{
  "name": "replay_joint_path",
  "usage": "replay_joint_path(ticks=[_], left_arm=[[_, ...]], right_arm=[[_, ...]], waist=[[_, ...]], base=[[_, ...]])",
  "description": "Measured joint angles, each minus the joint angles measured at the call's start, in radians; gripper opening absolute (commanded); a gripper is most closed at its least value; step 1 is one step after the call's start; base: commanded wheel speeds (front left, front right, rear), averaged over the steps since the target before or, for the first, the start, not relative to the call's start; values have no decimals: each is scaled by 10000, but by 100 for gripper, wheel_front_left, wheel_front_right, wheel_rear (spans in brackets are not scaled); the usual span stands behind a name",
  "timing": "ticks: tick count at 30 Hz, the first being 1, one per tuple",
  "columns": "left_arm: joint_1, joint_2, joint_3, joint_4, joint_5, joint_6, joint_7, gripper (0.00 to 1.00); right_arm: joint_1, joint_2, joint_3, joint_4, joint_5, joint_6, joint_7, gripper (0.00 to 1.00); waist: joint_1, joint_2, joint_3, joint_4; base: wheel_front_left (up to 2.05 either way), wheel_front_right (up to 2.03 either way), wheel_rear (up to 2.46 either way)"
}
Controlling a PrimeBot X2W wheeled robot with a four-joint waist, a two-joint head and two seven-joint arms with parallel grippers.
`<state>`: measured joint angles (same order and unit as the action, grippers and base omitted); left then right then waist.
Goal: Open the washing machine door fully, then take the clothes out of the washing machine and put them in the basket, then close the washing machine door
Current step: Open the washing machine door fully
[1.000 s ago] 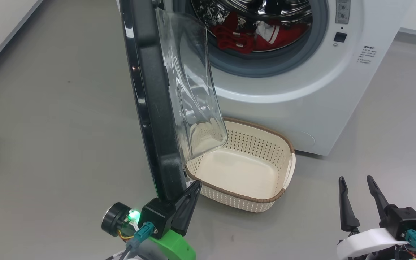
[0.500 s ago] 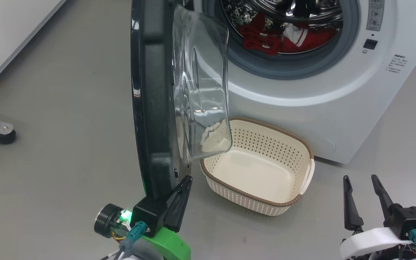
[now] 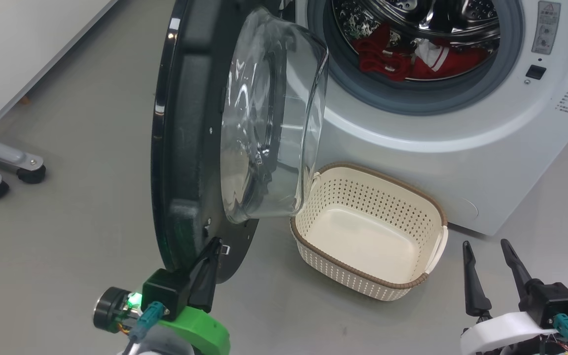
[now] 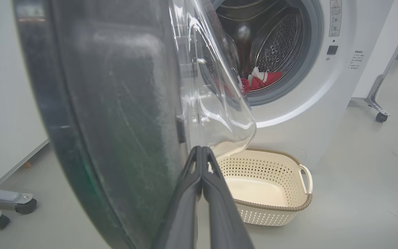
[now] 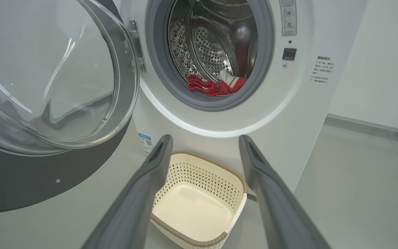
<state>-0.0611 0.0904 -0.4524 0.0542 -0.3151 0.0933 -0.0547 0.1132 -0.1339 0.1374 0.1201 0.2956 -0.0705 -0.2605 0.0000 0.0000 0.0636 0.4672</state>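
Grey floor [image 3: 67,236] runs under everything, with a stand's castor legs [image 3: 13,167] at 9 o'clock in the head view. Right of them the door [image 3: 185,148] stands about half swung out, and its glass bowl overhangs the 9 o'clock end of the basket [image 3: 377,197]. At 7 o'clock the left gripper [image 3: 213,244] is pinched shut with nothing between its fingers, its tips set against the door's lower inner edge. The contact looks like a push rather than a grip.

The empty basket sits on the floor just in front of the machine [image 3: 412,128]. The clothes [image 3: 387,61] lie in the drum at 1 o'clock. At 5 o'clock the right gripper [image 3: 485,244] hangs wide and idle, well short of the drum.

By my reading the opening step is in hand and not yet done. The next move calls for sweeping the door further toward 9 o'clock until the bowl clears the basket and the drum mouth.
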Motion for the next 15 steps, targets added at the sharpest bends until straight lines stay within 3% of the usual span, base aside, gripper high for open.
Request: replay_joint_path(ticks=[15], left_arm=[[-112, 313, 1799, 360, -36, 150, -347, 0]], right_arm=[[-36, -153, 79, -17, -159, 81, 0, 100]], waist=[[0, 0, 415, -287]], base=[[0, 0, 0]])
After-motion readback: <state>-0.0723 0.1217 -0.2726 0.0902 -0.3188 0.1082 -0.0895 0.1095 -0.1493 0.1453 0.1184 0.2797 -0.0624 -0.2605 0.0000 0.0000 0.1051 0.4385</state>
